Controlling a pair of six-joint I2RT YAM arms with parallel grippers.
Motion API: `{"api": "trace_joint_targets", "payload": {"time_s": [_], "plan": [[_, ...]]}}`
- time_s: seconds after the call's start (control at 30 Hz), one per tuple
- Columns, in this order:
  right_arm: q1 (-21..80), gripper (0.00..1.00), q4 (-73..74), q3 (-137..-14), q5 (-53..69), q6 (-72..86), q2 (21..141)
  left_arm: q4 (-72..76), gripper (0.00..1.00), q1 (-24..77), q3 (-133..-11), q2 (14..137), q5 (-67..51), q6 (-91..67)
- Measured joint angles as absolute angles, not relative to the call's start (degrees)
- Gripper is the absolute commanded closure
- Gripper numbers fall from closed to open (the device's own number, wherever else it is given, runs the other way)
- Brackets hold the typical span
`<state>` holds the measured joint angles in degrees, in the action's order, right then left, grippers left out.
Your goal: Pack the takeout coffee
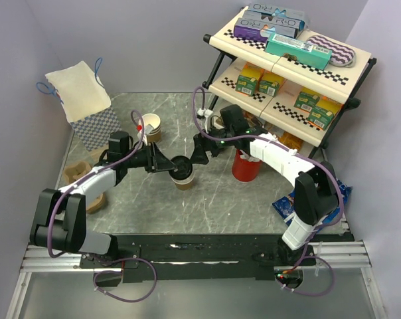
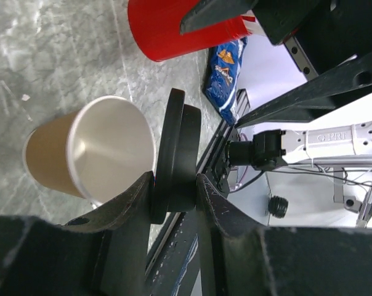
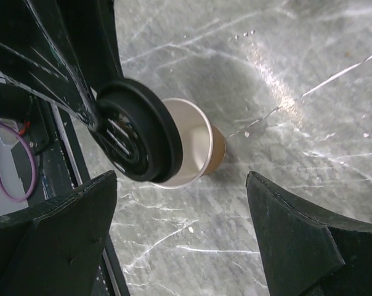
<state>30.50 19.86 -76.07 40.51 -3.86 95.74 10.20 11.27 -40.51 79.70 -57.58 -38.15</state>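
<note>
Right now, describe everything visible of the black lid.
The black lid is a round disc, plastic by its look, with a raised rim and ridged centre. The left gripper pinches it by one edge, a finger on each face. It hangs tilted over the mouth of the open brown cup, not pressed on; whether they touch is unclear.

Brown paper cup stands upright at worktop centre, open, white inside; round black lid held tilted over its mouth.
</note>
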Motion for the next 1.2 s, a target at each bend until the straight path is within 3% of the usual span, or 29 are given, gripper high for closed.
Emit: {"api": "trace_joint_targets", "payload": {"time_s": [0.67, 0.9, 1.2], "plan": [[32.8, 0.09, 20.3, -77.8, 40.5, -1.9, 101.8, 6.6, 0.61, 10.5, -40.5, 80.5, -54.0, -37.7], [33.0, 0.09, 20.6, -78.9, 40.0, -1.5, 103.3, 3.9, 0.49, 10.5, -40.5, 80.5, -51.4, -35.4], [33.4, 0.09, 20.6, -79.6, 39.6, -0.9, 105.4, 0.2, 0.44, 10.5, -42.4, 80.5, -47.8, -31.3]]}}
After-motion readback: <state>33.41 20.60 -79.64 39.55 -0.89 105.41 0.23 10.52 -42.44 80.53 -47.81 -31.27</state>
